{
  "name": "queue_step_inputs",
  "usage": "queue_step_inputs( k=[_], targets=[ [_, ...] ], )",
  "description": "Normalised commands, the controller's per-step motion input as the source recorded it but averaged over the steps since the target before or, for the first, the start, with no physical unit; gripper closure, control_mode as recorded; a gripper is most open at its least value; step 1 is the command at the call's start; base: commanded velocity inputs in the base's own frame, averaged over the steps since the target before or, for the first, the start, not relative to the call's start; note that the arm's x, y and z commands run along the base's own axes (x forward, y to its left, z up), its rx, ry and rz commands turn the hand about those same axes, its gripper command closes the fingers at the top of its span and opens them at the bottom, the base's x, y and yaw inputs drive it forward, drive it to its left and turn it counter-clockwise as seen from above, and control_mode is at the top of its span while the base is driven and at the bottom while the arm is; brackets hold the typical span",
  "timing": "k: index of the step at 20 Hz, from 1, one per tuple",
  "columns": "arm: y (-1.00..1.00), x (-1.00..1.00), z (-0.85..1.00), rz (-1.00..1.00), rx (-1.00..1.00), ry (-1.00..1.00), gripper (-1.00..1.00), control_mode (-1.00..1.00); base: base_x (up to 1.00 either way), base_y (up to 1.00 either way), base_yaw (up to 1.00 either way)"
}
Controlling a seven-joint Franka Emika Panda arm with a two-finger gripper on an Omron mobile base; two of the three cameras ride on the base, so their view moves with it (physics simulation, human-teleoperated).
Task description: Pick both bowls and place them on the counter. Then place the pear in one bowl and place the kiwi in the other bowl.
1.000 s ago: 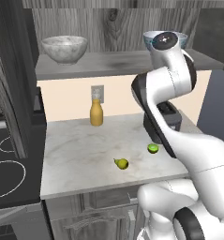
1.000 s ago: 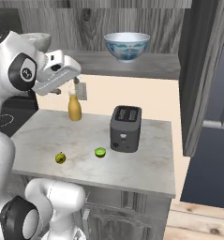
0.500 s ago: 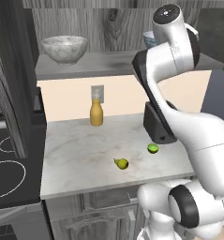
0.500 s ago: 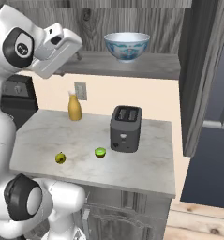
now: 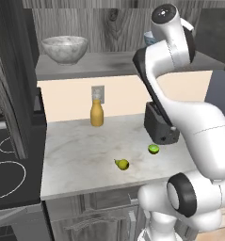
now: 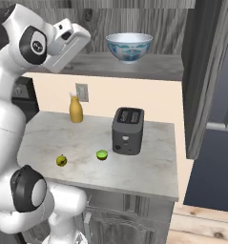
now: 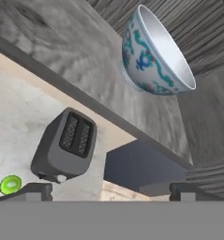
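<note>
Bowls, both on the dark grey wood-grain upper shelf (image 6: 149,64), well apart. The grey-white marbled round bowl (image 5: 65,49) sits upright toward the shelf's left end in the left base view; its wall is mottled grey and its rim is pale. The white bowl with blue-teal pattern (image 6: 129,46) stands upright near the shelf's middle in the right base view; the hand view shows scrolling blue and teal motifs on its white outer wall, a small foot and a smooth white inside.

Light grey-white marbled slab worktop (image 6: 149,164) lies below the shelf. On it, toward the front edge, the small yellow-green pear with a dark stem (image 5: 122,164) lies on its side. The round bright lime-green kiwi (image 5: 153,149) rests near it, apart from it, just in front of the dark grey two-slot toaster (image 6: 128,130). An orange bottle with a pale cap (image 5: 97,113) stands upright by the back wall under a wall socket (image 5: 98,92).

White arm raised high, with its hand (image 7: 111,190) up at shelf level and clear of the worktop. In the hand view both dark finger tips stand at the bottom edge, spread wide with nothing between them: hand open, empty. The patterned bowl is ahead of the hand, untouched.
</note>
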Motion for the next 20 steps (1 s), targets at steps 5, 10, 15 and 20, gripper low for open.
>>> queue_step_inputs(
  k=[5,10,15,20],
  targets=[
    [-0.06,0.38,0.19,0.02,-0.04,-0.03,-1.00,-1.00,0.00,0.00,0.00],
    [-0.04,0.40,0.22,0.00,-0.04,0.02,-1.00,-1.00,0.00,0.00,0.00],
    [-0.06,0.36,-0.03,0.00,-0.01,0.04,-1.00,-1.00,0.00,0.00,0.00],
    [-0.18,0.58,0.00,0.00,0.00,0.00,-1.00,-1.00,0.00,0.00,0.00]
  ],
)
